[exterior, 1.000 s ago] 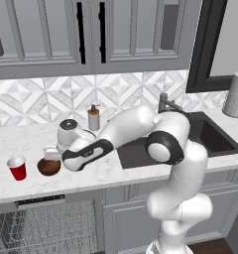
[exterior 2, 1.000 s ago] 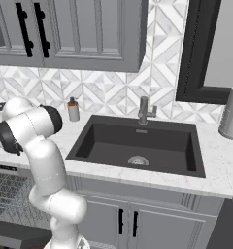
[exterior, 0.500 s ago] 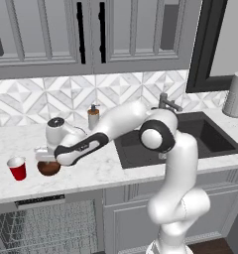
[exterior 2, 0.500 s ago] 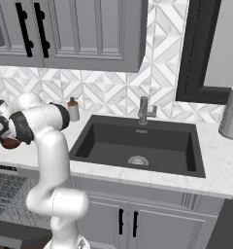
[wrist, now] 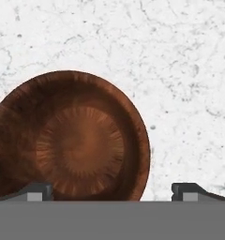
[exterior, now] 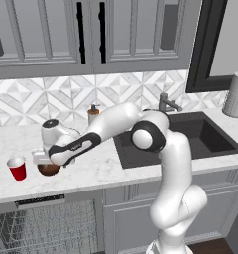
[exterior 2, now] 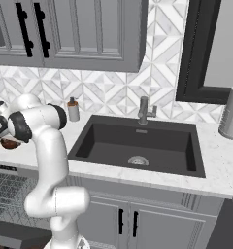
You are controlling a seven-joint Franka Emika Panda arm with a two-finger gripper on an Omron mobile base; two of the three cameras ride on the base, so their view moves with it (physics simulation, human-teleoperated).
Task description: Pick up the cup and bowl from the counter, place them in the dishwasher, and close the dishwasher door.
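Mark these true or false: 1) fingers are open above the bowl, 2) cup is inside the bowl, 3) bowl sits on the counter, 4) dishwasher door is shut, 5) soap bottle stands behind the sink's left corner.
1) True: the fingers stand wide apart over the bowl.
2) False: the cup stands apart, beside the bowl.
3) True: it rests on the counter.
4) False: the dishwasher is open, racks showing.
5) True: the soap bottle stands by the backsplash.

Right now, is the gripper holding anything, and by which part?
Nothing is held. The gripper is open above the bowl, one fingertip over it, one over the counter.
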